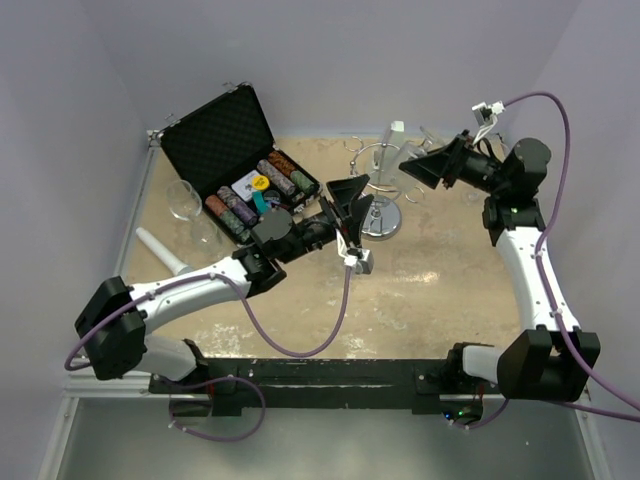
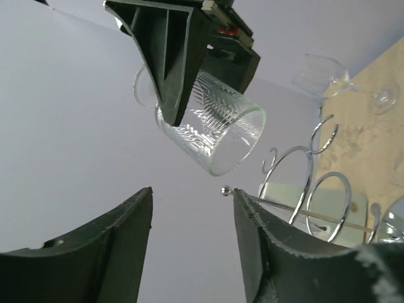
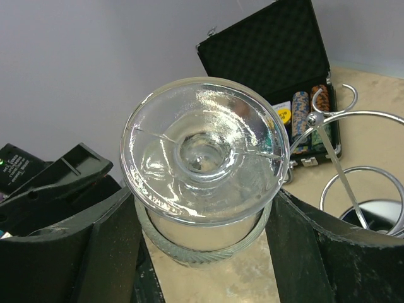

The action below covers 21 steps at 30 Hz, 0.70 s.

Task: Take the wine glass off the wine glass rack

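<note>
Right hand (image 3: 203, 214) is clamped on the wine glass (image 3: 202, 151), which you have in the air over the tan, mottled tabletop (image 1: 450, 270), pale lilac walls (image 1: 330, 60) behind, just beside the chrome wire loops of the wine glass rack (image 1: 383, 222). Its long axis runs along the fingers and is tilted: flat round foot toward the wrist, ribbed clear bowl and open rim pointing away. Left hand (image 2: 192, 196) has its dark jaws apart, holding nothing.

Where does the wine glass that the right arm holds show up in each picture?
Top view: wine glass, faint, at the right tool, above centre.
Left wrist view: upper middle, seen from below.
Right wrist view: centre, its foot facing the camera.
Shared landmark: the chrome rack.
</note>
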Available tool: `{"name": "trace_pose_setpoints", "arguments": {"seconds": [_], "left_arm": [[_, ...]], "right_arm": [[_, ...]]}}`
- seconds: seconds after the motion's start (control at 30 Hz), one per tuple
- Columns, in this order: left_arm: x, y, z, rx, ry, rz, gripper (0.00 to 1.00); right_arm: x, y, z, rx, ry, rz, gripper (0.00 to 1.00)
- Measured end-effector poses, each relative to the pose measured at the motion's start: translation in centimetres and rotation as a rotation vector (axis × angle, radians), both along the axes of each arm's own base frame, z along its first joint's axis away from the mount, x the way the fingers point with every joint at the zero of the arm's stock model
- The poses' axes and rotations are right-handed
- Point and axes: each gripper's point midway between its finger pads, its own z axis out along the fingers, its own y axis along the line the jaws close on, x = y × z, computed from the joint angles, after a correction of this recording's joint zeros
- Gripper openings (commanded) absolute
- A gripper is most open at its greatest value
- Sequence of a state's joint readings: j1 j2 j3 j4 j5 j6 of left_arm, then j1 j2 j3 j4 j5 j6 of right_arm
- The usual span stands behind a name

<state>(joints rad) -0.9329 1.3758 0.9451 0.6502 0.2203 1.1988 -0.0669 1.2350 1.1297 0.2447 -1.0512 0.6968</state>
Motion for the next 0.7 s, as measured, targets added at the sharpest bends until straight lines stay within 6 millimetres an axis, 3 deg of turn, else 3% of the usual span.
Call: {"name": "trace_pose_setpoints", "arguments": {"seconds": [0.13, 0.4, 0.7], "left_arm": [[1.0, -0.3, 0.2, -0.018, -0.04, 0.045, 0.54], [3.1, -2.3, -2.0, -0.006, -0.048, 0.077, 0.56], [4.1, -2.8, 0.2, -0.088, -0.103, 0.109, 0.54]], "right_arm": [[-0.1, 0.1, -0.4, 0.003, 0.018, 0.003, 0.25], [-0.5, 0.6, -0.4, 0.005, 0.024, 0.029, 0.25], [-0.5, 0.7, -1.2, 0.007, 0.046, 0.031, 0.25]]}}
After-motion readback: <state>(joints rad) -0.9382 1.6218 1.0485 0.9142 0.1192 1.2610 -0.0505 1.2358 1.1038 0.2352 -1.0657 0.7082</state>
